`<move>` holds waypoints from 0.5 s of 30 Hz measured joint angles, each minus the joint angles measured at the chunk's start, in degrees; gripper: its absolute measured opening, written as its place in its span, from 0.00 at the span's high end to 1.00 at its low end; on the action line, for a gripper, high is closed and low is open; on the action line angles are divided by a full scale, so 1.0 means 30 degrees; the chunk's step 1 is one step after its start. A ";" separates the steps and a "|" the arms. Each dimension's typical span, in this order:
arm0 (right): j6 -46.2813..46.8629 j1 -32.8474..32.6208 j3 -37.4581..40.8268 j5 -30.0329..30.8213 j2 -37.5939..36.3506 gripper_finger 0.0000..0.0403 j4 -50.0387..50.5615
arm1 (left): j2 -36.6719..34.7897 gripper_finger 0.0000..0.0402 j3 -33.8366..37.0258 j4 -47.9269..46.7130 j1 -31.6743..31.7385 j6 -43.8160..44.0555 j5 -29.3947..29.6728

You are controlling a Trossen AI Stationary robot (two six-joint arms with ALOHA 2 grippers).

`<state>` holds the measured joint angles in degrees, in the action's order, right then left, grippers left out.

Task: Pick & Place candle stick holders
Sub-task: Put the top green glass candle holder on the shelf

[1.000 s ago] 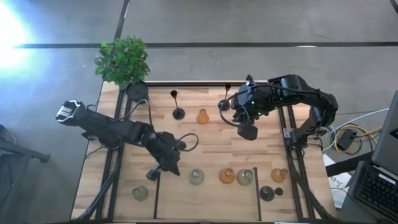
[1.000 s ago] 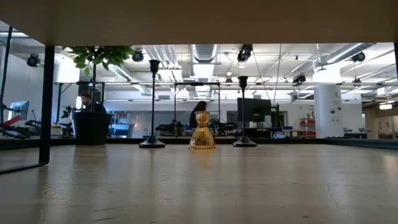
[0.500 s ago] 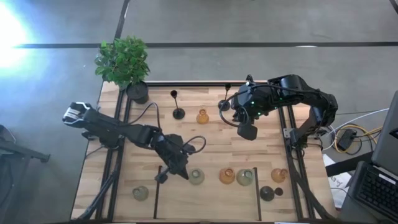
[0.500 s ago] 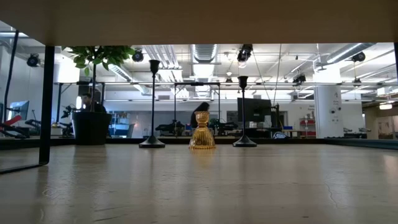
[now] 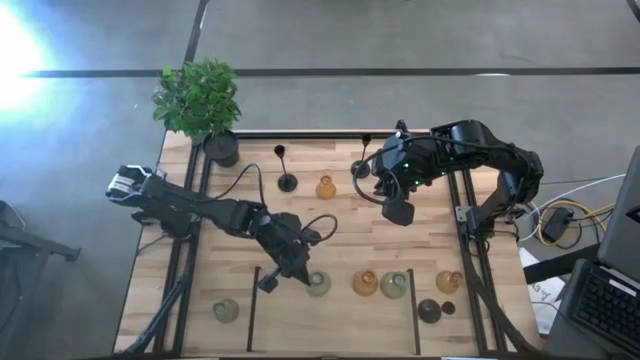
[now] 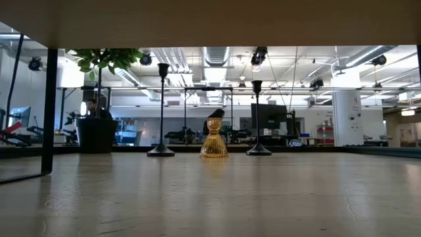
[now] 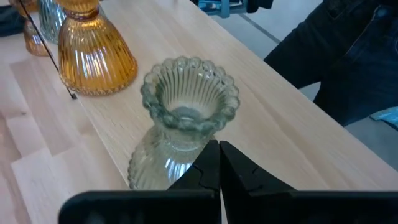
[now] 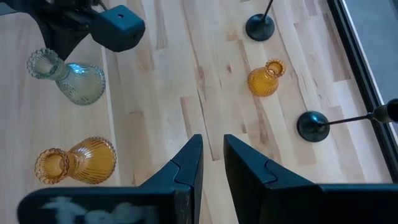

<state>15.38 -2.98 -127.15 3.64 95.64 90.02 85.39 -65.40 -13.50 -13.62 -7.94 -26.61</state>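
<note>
Your pale green ribbed glass holder [image 7: 186,121] stands upright near the tabletop's [image 5: 340,235] front edge, scalloped rim up. Left gripper [image 7: 219,163] sits just beside it, fingers pressed together. Right gripper [image 8: 211,157] hovers mid-table, fingers slightly apart, empty.

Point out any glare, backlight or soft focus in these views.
High view: a white glare blows out the floor at the upper left. Low view: a bright room backlights the two black holders, and the near tabletop looks soft. Left wrist view: the pale glass holder is crisp.
</note>
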 joint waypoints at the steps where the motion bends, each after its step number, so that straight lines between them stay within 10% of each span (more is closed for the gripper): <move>1: -0.0006 0.0000 0.0000 0.0000 0.0000 0.86 0.0000 | 0.0088 1.00 -0.0057 0.0031 0.0062 -0.0001 -0.0152; 15: -0.0160 0.0000 0.0000 -0.0015 -0.0022 0.86 0.0000 | 0.0214 1.00 -0.0315 -0.0357 0.0520 0.0208 -0.0102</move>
<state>14.90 -2.98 -127.15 3.60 95.57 90.02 86.03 -66.35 -14.57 -12.05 -7.32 -26.92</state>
